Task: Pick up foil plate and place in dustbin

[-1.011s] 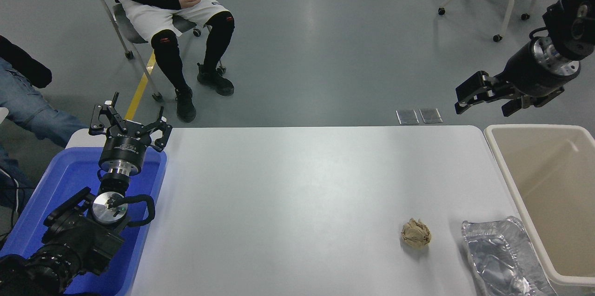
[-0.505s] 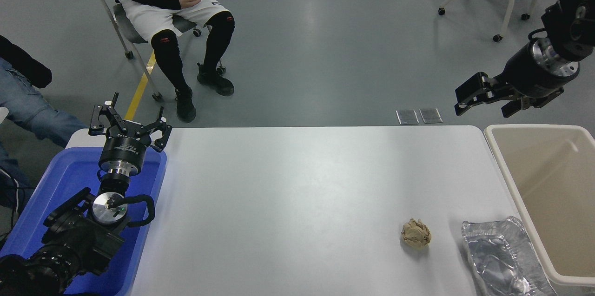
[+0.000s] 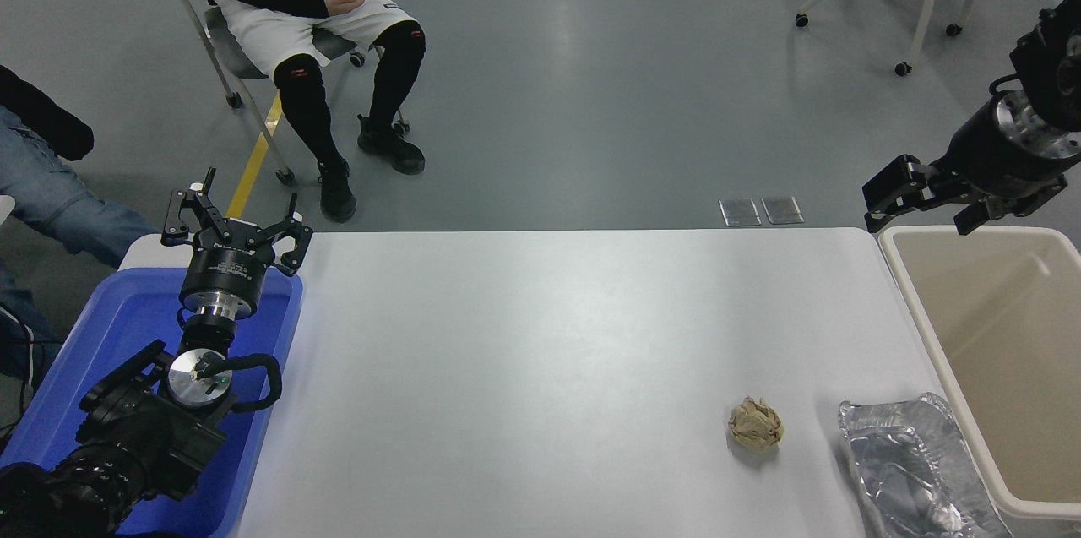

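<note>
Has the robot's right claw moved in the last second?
Yes. The right gripper has slid rightward, from left of the dustbin corner to just above its far rim.

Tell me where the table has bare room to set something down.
The wide stretch of table between the blue tub and the paper ball is bare. The near right corner is crowded: ball, foil plate and dustbin sit close together.
</note>
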